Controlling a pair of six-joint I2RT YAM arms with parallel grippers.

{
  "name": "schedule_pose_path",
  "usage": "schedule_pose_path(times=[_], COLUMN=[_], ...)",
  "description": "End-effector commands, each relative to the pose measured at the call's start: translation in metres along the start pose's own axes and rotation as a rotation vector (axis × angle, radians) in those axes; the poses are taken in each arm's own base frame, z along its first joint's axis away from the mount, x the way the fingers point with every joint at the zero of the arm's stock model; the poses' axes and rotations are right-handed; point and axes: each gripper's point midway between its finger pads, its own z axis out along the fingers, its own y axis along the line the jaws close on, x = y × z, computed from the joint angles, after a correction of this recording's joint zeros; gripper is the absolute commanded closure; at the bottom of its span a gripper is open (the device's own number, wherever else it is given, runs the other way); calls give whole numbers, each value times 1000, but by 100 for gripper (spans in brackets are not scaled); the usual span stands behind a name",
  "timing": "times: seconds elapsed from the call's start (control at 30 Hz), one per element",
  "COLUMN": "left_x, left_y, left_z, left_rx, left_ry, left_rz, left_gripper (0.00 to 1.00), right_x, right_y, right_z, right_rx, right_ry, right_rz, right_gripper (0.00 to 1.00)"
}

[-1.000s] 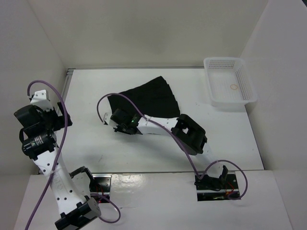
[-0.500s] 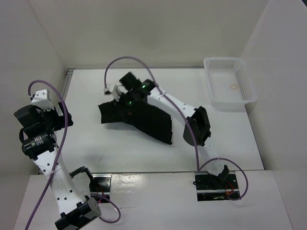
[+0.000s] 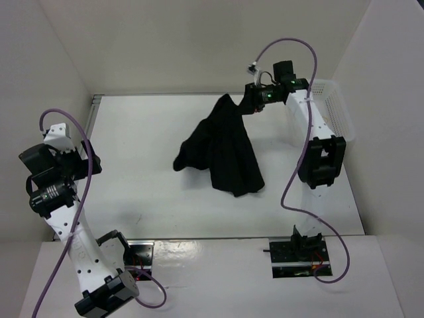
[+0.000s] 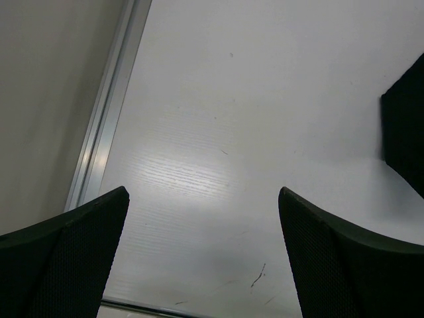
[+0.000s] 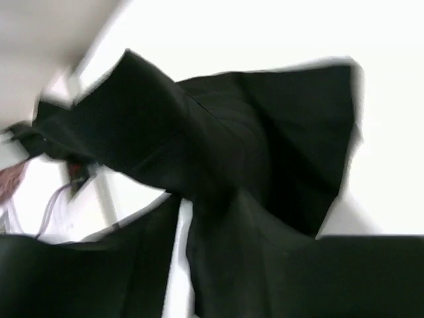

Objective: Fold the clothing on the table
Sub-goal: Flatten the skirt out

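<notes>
From above, the right claw (image 3: 254, 105) hangs raised just beside the white mesh basket (image 3: 338, 112), on the side of it facing the middle of the counter (image 3: 146, 192). It is opening at one edge of the black skirt (image 3: 222, 149). The skirt peaks at that claw and drapes down and away from the basket in a bunched, uneven mass, its lower folds reaching toward the near side of the counter. The right arm crosses in front of the basket and hides part of its wall. A purple cable (image 3: 291, 46) loops above the claw. The left claw (image 3: 89, 162) sits well apart from the basket, at the opposite side of the counter, and touches nothing.

In the left wrist view, the left claw is released. Its two dark fingers (image 4: 66, 258) stand wide apart over bare counter with nothing between them. A metal rail (image 4: 106, 126) runs along the counter edge farthest from the basket, and a corner of the skirt (image 4: 404, 139) shows on the basket-ward side. A small dark scuff (image 4: 258, 275) marks the counter between the fingers.

In the right wrist view, the picture is blurred. The skirt (image 5: 252, 146) fills most of it, spreading out from the claw. We cannot tell fingers from fabric along the bottom.
</notes>
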Motion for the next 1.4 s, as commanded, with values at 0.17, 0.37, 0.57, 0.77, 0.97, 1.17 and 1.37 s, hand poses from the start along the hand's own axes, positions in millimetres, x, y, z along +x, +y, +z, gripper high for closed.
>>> schedule_pose_path(times=[0.17,0.37,0.57,0.77,0.97,1.17,1.37], left_x=[0,0,-1,-1,-2,2,0], left_y=[-4,-4,-5,-5,-7,-7,-11], left_z=[4,4,4,4,1,3,1], left_rx=[39,39,49,49,56,58,74], left_ry=[-5,-6,-7,-7,-17,-8,-20], left_rz=[19,28,28,28,32,28,41], left_gripper=[1,1,1,1,1,1,1], right_x=[45,21,34,56,41,36,64], right_y=[-170,-79,-37,-16,-22,-25,-48], right_z=[-26,-5,25,53,18,-26,-38], right_rx=[796,774,709,640,753,818,846], right_ry=[69,75,134,221,166,90,122], right_rz=[193,-165,-334,-393,-398,-342,-254], right_gripper=[19,17,17,17,17,17,19])
